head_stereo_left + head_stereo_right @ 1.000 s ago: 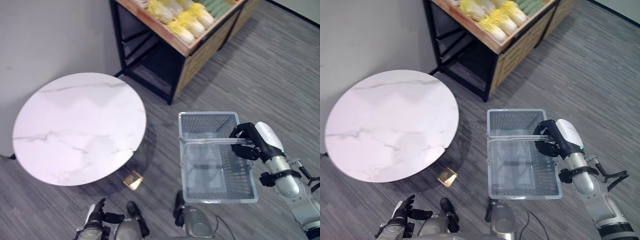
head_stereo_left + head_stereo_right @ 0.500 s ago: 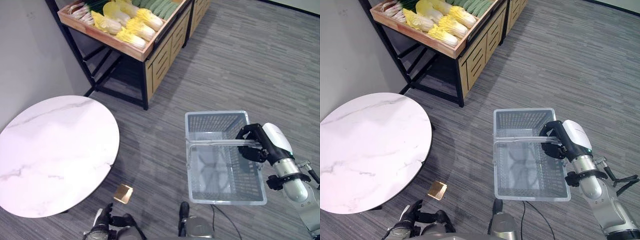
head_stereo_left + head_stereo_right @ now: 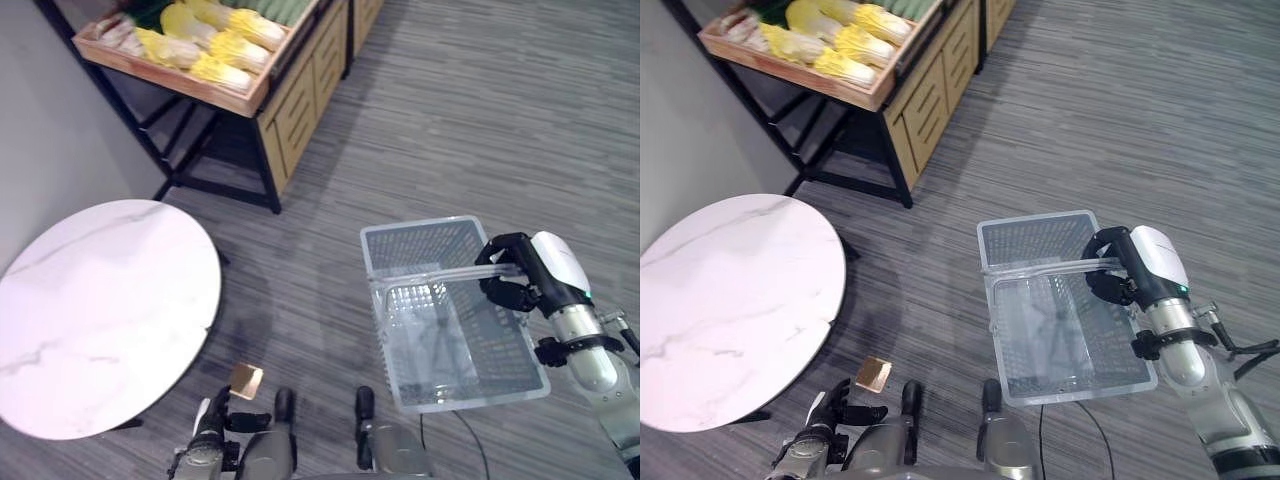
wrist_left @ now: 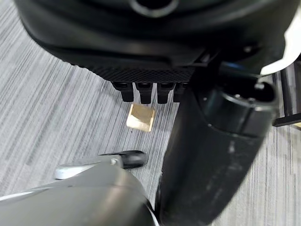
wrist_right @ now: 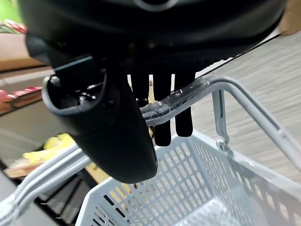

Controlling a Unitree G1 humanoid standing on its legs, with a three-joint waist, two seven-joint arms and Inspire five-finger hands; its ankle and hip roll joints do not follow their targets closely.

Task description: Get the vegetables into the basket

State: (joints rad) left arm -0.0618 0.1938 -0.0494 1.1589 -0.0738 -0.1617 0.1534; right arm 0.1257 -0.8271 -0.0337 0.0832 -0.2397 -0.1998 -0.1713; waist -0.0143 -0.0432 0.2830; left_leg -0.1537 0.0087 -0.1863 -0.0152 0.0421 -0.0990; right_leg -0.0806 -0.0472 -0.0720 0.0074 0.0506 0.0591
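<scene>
**Clerk:** Grey plastic mesh, item one: basket (image 3: 455, 320), empty, hanging off the floor by its handle (image 3: 430, 277). Right hand (image 3: 512, 275) has its fingers curled over that handle, thumb closing beneath it; the right wrist view confirms the wrap.

**Checker:** Handling notes for it?

**Clerk:** Judged light and fairly stiff while empty. It hangs tilted from a one-sided grip near the handle's end, so it may swing once loaded. A hold nearer the handle's middle would likely carry it more level.

**Checker:** Item two?

**Clerk:** Vegetables (image 3: 205, 40): pale yellow leafy heads, cabbage-like, lying in the wooden crate (image 3: 175, 80) atop a dark-framed stand, well apart from the basket. Greener produce sits behind them. None in the basket yet.

**Checker:** Handling?

**Clerk:** Probably moderately heavy, firm at the core, outer leaves soft and easily bruised. Best taken round the thick middle, not by the leaf tips.

**Checker:** Left hand?

**Clerk:** Left hand (image 3: 830, 420) low beside the body, fingers relaxed and fairly straight, holding nothing.

**Checker:** Other stock?

**Clerk:** Round marble-look table (image 3: 90, 310), bare; a small brass-coloured plate (image 3: 245, 380) set in the carpet near it.

**Checker:** Labels, brands, writing?

**Clerk:** None legible on basket, crate or stand.
</scene>
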